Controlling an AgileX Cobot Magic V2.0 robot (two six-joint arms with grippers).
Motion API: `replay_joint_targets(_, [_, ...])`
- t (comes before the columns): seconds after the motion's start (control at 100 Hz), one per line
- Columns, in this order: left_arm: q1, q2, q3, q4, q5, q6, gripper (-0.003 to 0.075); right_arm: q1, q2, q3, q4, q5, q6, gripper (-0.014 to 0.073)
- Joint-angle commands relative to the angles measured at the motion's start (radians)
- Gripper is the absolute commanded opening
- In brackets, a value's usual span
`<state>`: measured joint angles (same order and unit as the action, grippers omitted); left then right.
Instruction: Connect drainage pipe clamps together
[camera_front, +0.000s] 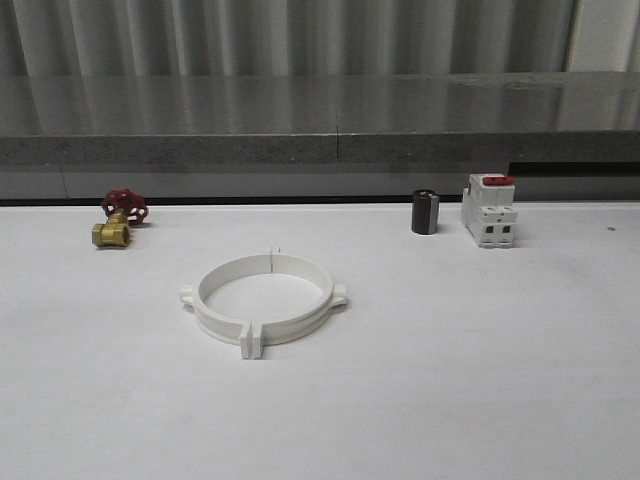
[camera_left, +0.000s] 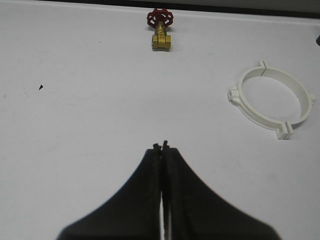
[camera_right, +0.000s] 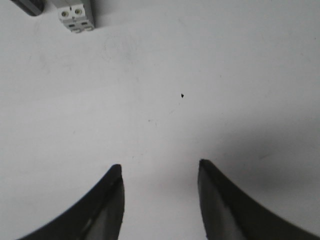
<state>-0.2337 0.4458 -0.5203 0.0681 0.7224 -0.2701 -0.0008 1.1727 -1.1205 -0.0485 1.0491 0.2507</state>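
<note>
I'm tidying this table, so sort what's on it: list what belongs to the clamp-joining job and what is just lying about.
Belongs to the job:
- drainage pipe clamps, two white half-rings lying together as a ring

Just lying about:
- brass valve with red handle
- white block with red switch
- dark cylinder beside the block

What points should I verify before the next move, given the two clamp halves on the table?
1. Drainage pipe clamps form a closed ring: ok.
2. Seams locked at the tabs: cannot tell.
3. Left gripper away from the ring, fingers shut, holding nothing: ok.
4. Right gripper fingers open, nothing between them: ok.
5. Brass valve and switch block stand apart from the ring: ok.
</note>
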Motion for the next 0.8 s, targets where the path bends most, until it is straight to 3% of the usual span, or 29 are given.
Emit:
replay_joint_targets(0.0, [0.000,0.005,-0.027,0.003,-0.064,-0.001,-0.0020,-0.007,-0.107,0.060,-0.001,-0.060,-0.015,0.0361])
replay_joint_targets(0.33, [0.000,0.005,-0.027,0.003,-0.064,-0.001,-0.0020,-0.007,-0.421,0.311,0.048,-0.055,-0.061,0.0361])
replay_joint_targets(0.71, [0.000,0.005,-0.027,0.003,-0.064,-0.001,-0.0020,-0.006,-0.535,0.326,0.074,-0.072,-0.057,0.0358])
replay_joint_targets(0.79, [0.000,0.005,-0.027,0.003,-0.064,-0.001,-0.0020,-0.006,-0.535,0.326,0.074,-0.072,-0.057,0.0293])
